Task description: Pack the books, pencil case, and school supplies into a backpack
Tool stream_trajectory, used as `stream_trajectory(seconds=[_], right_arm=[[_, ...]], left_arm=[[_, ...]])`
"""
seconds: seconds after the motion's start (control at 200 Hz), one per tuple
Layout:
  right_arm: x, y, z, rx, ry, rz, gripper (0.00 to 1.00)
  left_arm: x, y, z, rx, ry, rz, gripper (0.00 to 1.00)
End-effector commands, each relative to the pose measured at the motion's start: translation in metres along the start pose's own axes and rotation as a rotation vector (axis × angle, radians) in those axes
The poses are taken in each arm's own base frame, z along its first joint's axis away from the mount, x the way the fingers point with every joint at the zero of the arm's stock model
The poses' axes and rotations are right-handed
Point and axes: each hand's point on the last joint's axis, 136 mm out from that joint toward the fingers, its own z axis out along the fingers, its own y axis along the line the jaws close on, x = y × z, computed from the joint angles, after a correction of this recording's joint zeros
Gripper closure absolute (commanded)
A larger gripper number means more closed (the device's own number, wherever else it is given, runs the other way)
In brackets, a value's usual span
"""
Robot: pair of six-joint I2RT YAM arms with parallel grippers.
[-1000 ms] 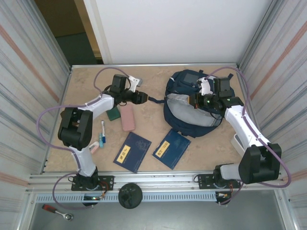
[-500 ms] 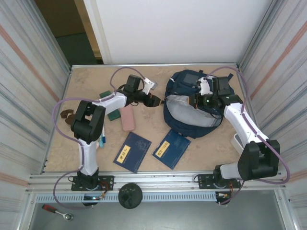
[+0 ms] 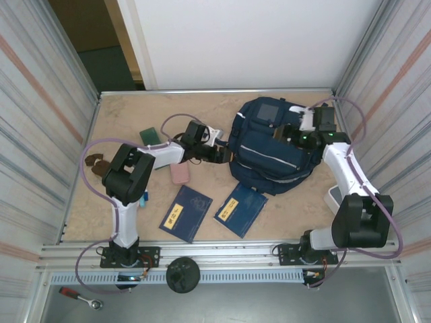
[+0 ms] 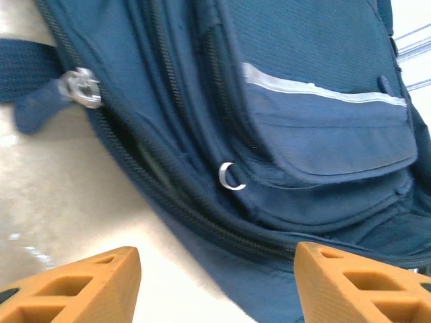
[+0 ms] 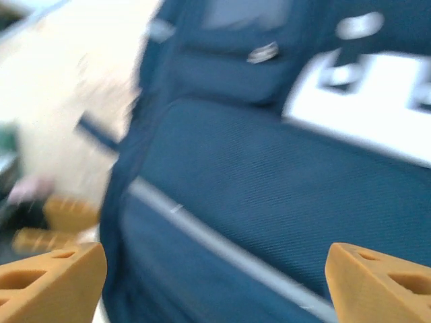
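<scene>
The navy backpack [image 3: 269, 151] lies at the back right with its flap down and a white stripe across it. My left gripper [image 3: 219, 153] is at its left edge, open; in the left wrist view [image 4: 215, 286] the orange fingers stand apart before the zippered side of the backpack [image 4: 303, 101]. My right gripper [image 3: 286, 132] hovers over the backpack's top, open wide [image 5: 215, 282] above the blue fabric of the backpack [image 5: 269, 182]. Two navy books [image 3: 185, 214] [image 3: 240, 208] lie near the front. The pink pencil case [image 3: 179, 173] lies under the left arm. A pen [image 3: 143, 196] peeks out beside the left arm.
A green flat item [image 3: 149, 136] lies at the back left and brown pieces [image 3: 94, 163] sit by the left wall. A white object [image 3: 333, 198] rests by the right wall. Corrugated walls close in both sides.
The right gripper opened and let go of the backpack's flap, which dropped shut over the grey lining. The left gripper moved right to the backpack's left edge.
</scene>
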Motion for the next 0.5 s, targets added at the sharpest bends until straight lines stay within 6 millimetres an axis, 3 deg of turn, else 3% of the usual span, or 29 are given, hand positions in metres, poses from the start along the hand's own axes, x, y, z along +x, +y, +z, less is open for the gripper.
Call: stream_trajectory(seconds=[0.0, 0.095, 0.195, 0.366, 0.496], right_arm=[[-0.018, -0.082, 0.005, 0.300, -0.095, 0.233, 0.13], [-0.019, -0.117, 0.029, 0.377, -0.053, 0.304, 0.13], [-0.017, -0.120, 0.063, 0.341, 0.025, 0.319, 0.16], [-0.019, -0.077, 0.114, 0.179, 0.159, 0.208, 0.25], [-0.032, -0.033, 0.130, 0.134, 0.180, 0.041, 0.25]], left_arm=[[-0.007, -0.014, -0.002, 0.009, -0.040, -0.028, 0.38], [-0.003, -0.024, 0.005, 0.043, -0.031, -0.040, 0.38], [0.002, -0.036, 0.017, 0.072, -0.006, -0.037, 0.38], [0.010, -0.076, 0.037, 0.152, 0.041, 0.025, 0.39], [0.012, -0.125, 0.045, 0.237, 0.083, 0.144, 0.39]])
